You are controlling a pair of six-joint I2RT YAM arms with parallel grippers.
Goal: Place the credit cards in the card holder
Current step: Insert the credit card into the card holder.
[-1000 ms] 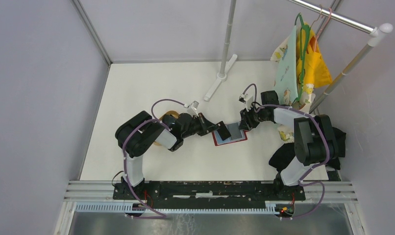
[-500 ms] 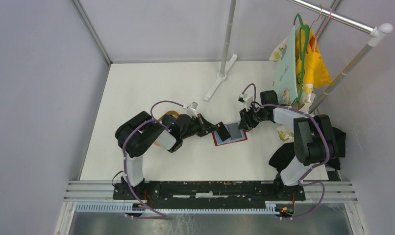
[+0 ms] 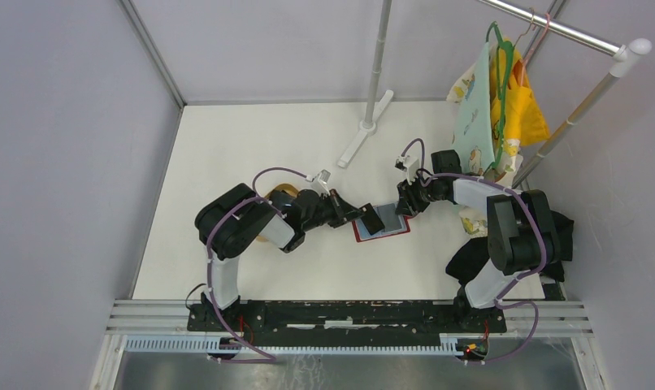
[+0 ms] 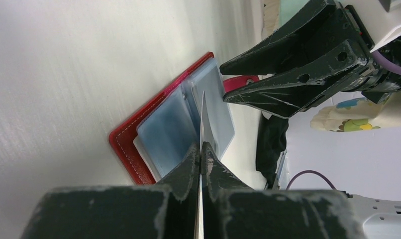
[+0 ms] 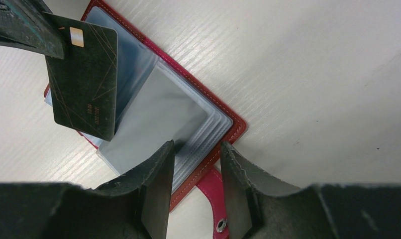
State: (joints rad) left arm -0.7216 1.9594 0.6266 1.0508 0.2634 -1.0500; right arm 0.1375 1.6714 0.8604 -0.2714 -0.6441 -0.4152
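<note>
**A:** On the worktop (image 3: pixel 251 138), mid-frame, the card holder (image 3: pixel 387 224) lies open and flat. Red cover down, grey-blue pocket panels up, snap tab (image 5: pixel 213 199) sticking out on the right arm's side.

**B:** Anything in the pockets?

**A:** Can't tell, the panels are cloudy. The oval tray (image 3: pixel 280 192) is mostly hidden by the left arm (image 3: pixel 251 219), so its contents aren't visible.

**B:** Change from a second ago?

**A:** Small. The left arm has pushed a bit toward the holder. The black card (image 5: pixel 84 79) was already over the holder's left panel and has barely moved. The right arm is in the same spot.

**B:** Jaws?

**A:** Left jaws are squeezed tight on one end of the black card. The card stands on edge and tilted, with its free end down by the fold between the panels. Whether it touches, can't tell. Right jaws are part-way apart and grip nothing I can see. Their tips straddle the edge of the stacked panels near the tab.

**B:** Holder versus jaws?

**A:** It lies between the two. Left jaws are just above its left half, right jaws at its right edge.
</note>
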